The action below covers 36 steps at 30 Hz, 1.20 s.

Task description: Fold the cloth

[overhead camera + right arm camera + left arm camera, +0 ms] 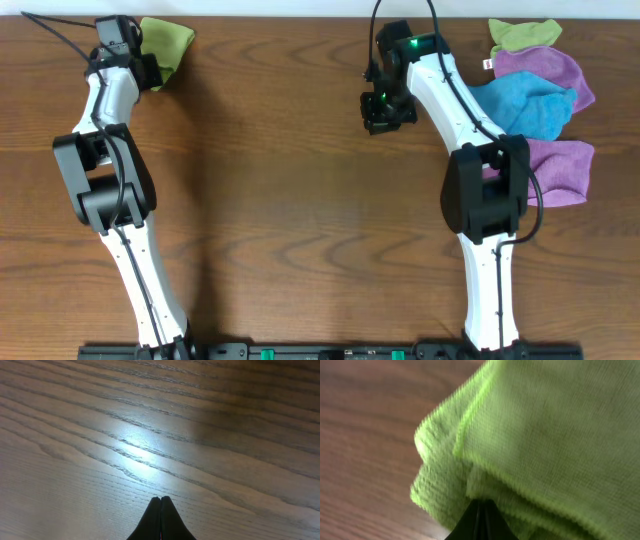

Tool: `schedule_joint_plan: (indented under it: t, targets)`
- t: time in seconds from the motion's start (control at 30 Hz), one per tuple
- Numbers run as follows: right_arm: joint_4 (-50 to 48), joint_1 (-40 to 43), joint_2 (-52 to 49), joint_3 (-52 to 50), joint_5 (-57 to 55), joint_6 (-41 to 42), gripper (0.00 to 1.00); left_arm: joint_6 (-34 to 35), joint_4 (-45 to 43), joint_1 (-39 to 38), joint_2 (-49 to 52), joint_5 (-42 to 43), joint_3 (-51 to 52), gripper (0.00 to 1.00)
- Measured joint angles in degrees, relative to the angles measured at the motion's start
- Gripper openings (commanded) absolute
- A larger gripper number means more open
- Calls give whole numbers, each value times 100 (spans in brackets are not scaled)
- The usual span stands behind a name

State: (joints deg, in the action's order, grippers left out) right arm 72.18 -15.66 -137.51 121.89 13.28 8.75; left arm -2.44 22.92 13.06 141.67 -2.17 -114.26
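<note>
1. The cloth (170, 42), bright lime-green, is seen bunched at the upper left of the overhead view, close to the top edge of the counter (300, 200).
2. The left pincer (143, 62) is found just left of the cloth and touching it; in the left wrist view its dark tips (480, 512) are pressed together at the bottom centre of the frame.
3. In that wrist view the cloth (545, 435) fills the centre and right of the frame. Several layered, stitched edges are gathered down onto the tips, so the left pincer is read as clenched on the cloth.
4. Bare wood grain is shown at the left of the left wrist view; whether the cloth rests on it or is raised cannot be told.
5. The right pincer (385, 108) is placed at the upper middle of the overhead view, well apart from the cloth.
6. In the right wrist view the right pincer (161, 510) is shown clenched, with nothing between its fingers and only lit wood ahead of it.
7. A pile is laid at the upper right of the overhead view: a pale lime-green cloth (525, 35) at the top, a purple cloth (550, 70) below it, a blue cloth (525, 105) overlapping that, and a second purple cloth (562, 170) lowest, partly hidden by the right arm.
</note>
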Motion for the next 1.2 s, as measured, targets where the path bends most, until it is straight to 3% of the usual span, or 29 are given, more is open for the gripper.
schedule_joint_plan:
  t: [0.53,0.73,1.2]
  targets:
    - [2,0,0,0,0,46,2,138,188,0,-35,2,0,6]
    - [0,0,0,0,0,50,2,221,184,0,-483,144,0,6]
    - [-66,0,0,0,2,92,2,396,-1622,0,-501,588,-2,6]
